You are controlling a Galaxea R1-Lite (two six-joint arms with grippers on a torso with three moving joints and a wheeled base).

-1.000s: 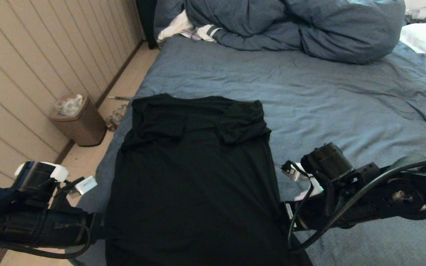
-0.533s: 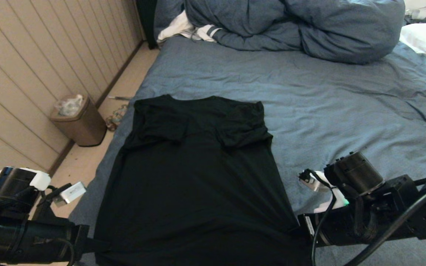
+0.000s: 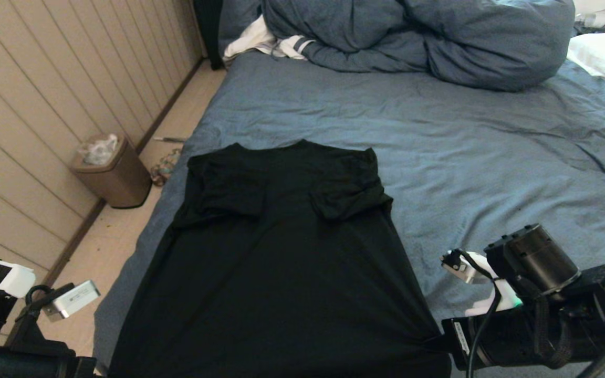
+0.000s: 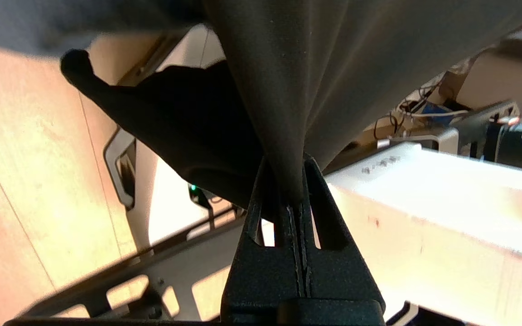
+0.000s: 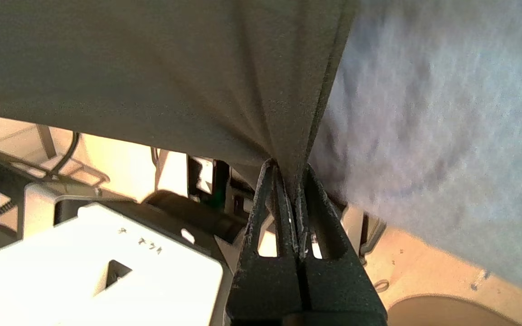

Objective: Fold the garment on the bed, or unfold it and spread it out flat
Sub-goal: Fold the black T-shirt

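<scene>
The left gripper [image 4: 293,199] had its fingers pressed together on a pinch of black cloth, the near left hem corner of the garment [image 3: 276,273]. The right gripper [image 5: 290,181] pinched the near right corner the same way (cloth fanned out taut from both grips). The black T-shirt lay plain side up along the left part of the bed [image 3: 491,152], sleeves tucked inward, collar end far from the robot. A bunched blue duvet [image 3: 418,37] sat well beyond it. Judged from this, spreading it well called for both corners pulled evenly, kept level and apart, then lowered together so the hem landed straight.
</scene>
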